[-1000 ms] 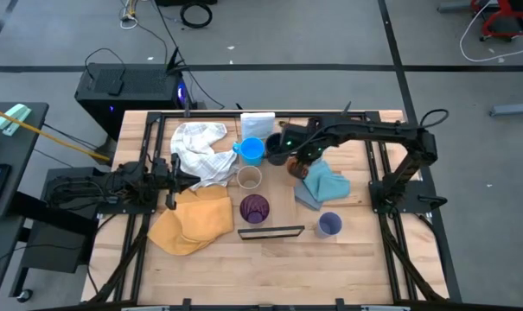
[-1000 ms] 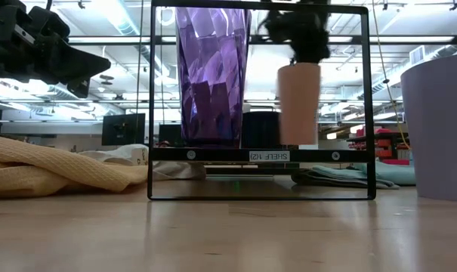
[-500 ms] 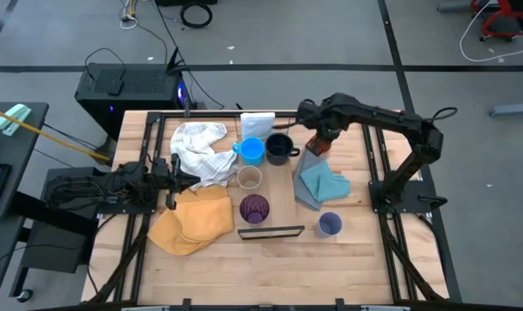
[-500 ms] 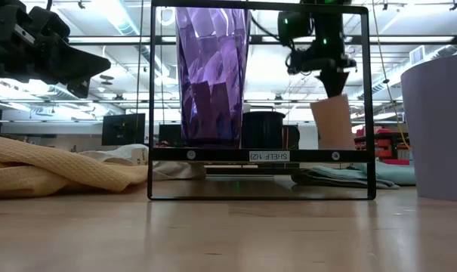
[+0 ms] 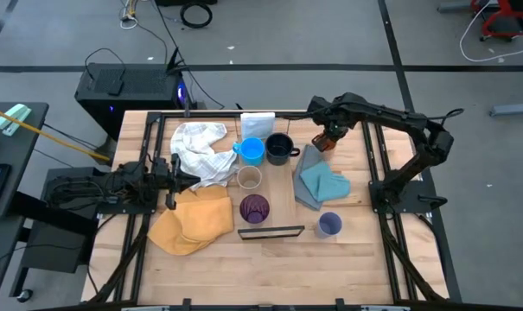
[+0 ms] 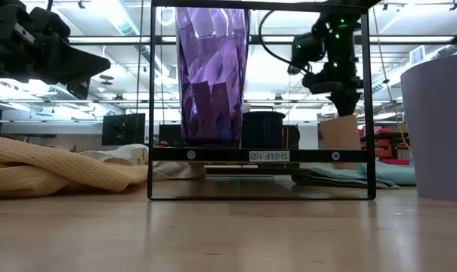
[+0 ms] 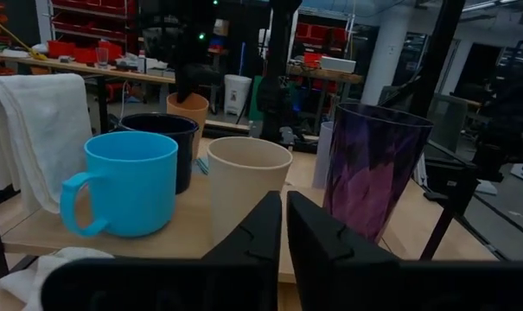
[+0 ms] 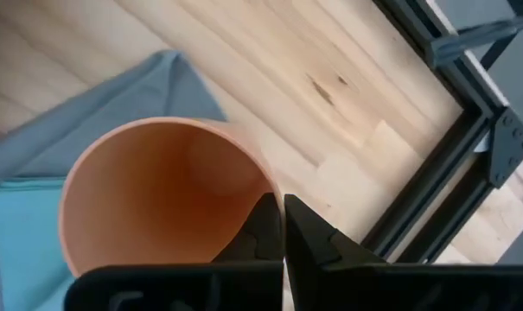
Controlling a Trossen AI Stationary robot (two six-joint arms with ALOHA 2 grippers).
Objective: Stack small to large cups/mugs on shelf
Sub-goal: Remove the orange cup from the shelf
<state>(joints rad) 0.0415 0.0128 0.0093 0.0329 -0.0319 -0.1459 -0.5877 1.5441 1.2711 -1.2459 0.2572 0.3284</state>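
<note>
An orange cup (image 5: pixel 323 145) hangs under my right gripper (image 5: pixel 324 138), which is shut on it over the far edge of the blue cloth (image 5: pixel 320 183), right of the shelf (image 5: pixel 283 194). On the shelf plank stand a navy mug (image 5: pixel 280 149), a light blue mug (image 5: pixel 252 150), a tan cup (image 5: pixel 249 178) and a dark purple tumbler (image 5: pixel 254 208). A lavender cup (image 5: pixel 329 225) stands on the table near the shelf's black frame (image 5: pixel 271 231). My left gripper (image 7: pixel 284 229) waits shut at the table's left, pointing level at the cups. My right gripper pinches the orange cup's wall at its rim (image 8: pixel 259 186), one finger inside the cup and one outside. The fingers come from above, slanting down. The cup (image 6: pixel 338 130) stays mouth up, slightly tilted; the shelf's frame hides its base in the low view.
A white cloth (image 5: pixel 199 149) and a yellow cloth (image 5: pixel 192 220) lie left of the shelf. A folded white cloth hangs over the frame at the shelf's far end. Black rails (image 8: pixel 468 173) run along the table's right edge, beside the held cup.
My right gripper has carried the orange cup from beside the navy mug toward the table's right and far edges and downward, rolling as it went. The cup has sunk from above the shelf level to lower, over the blue cloth's far edge.
</note>
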